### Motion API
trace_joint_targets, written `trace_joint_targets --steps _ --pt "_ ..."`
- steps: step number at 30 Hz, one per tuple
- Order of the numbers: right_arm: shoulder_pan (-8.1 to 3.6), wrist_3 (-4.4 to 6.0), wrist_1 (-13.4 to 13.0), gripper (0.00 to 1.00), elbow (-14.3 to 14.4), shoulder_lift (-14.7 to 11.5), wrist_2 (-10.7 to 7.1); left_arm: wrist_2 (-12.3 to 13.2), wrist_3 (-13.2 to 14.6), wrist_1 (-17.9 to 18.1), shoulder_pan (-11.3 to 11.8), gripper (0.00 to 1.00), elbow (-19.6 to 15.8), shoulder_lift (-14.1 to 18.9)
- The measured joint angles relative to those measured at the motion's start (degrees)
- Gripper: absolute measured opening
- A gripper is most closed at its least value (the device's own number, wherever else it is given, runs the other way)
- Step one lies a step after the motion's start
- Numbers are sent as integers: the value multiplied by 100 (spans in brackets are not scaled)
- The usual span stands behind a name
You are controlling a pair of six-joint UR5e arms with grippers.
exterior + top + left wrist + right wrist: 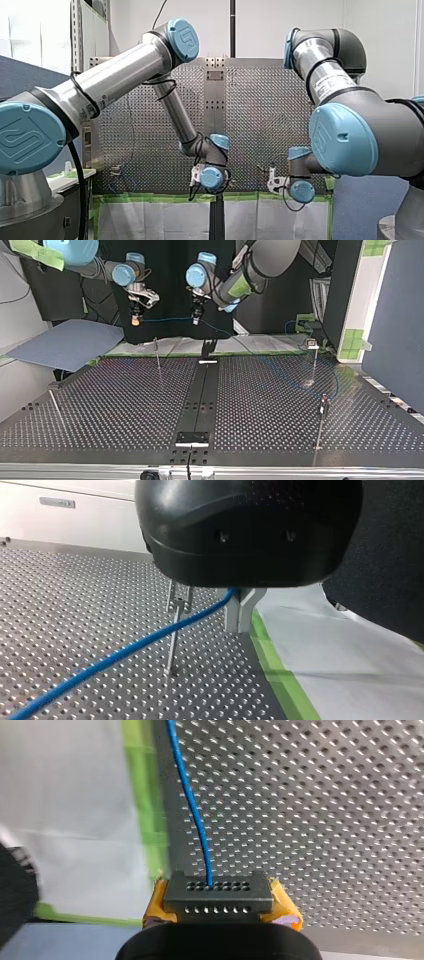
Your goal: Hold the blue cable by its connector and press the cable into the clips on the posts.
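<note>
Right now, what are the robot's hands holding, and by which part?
My right hand holds the blue cable by its black connector, between yellow pads. My left hand seems to pinch the same cable further along.

Top view overlooks perforated metal table; front view faces back, low. Both wrist views close on thin blue cable.

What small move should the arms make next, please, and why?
Probably lower both grippers toward the clip: my right gripper holds the connector, my left gripper grips the blue cable, and the taut span hangs above the table, not yet clipped.
</note>
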Motion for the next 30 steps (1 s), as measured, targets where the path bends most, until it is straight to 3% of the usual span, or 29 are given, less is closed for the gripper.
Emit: trace_joint_targets --steps 7,10,24,30 --pt "-422 -33 -4 0 -225 0 -434 -197 -54 -12 -143 0 173 0" --pt "-509 -39 5 0 -277 0 -624 -280 -98 -43 -195 0 266 -46" --pt "-566 -149 9 0 -442 6 -1332 -542 -365 -487 -467 0 936 -459" --pt "-693 -154 37 0 -488 8 -1596 -526 -444 -546 -421 0 1266 -477"
